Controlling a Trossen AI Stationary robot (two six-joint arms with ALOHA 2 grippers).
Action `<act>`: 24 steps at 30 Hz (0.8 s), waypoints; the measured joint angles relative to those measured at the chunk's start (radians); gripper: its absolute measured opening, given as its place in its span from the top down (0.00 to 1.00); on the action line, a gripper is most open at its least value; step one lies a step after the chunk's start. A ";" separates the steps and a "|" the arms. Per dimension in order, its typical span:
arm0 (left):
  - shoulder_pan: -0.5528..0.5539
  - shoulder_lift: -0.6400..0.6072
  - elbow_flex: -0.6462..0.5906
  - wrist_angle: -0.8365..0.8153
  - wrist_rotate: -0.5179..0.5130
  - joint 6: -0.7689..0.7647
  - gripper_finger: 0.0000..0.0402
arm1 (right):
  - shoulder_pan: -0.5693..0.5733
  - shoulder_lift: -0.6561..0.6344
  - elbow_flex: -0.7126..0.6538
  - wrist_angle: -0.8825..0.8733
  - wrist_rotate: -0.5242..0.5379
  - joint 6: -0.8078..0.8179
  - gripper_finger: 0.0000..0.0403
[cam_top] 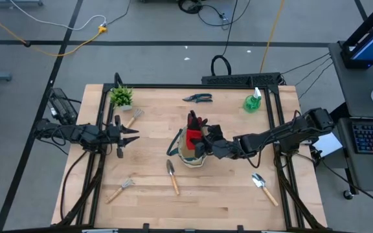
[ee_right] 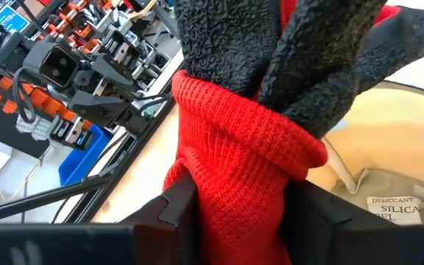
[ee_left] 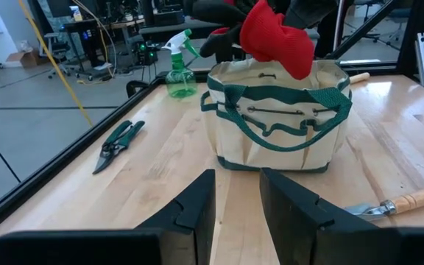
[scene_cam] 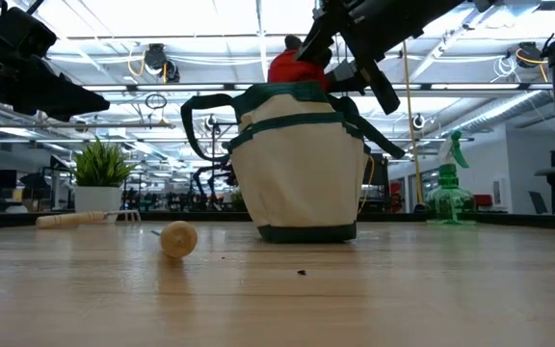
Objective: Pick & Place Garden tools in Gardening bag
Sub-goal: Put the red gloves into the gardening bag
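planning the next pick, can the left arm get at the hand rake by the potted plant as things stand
Probably yes. The left gripper hovers just beside the hand rake, with bare table between them. The potted plant sits beyond the rake, and the right gripper is busy at the gardening bag.

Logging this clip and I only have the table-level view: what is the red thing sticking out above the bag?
Observer: A red knit glove with dark fingers. It sits between the fingers of the right gripper, over the open bag.
Operator: Which tools lie out on the table?
Observer: From above, six: the back rake beside the plant, the front rake, the middle trowel, the right trowel, the shears and the spray bottle.
Operator: And the left arm?
Observer: The left gripper hangs empty at the table's left side, pointing toward the bag.
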 joint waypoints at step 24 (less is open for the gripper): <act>0.000 0.000 0.000 0.000 0.000 -0.003 0.72 | -0.003 0.000 0.000 -0.022 -0.053 -0.034 0.60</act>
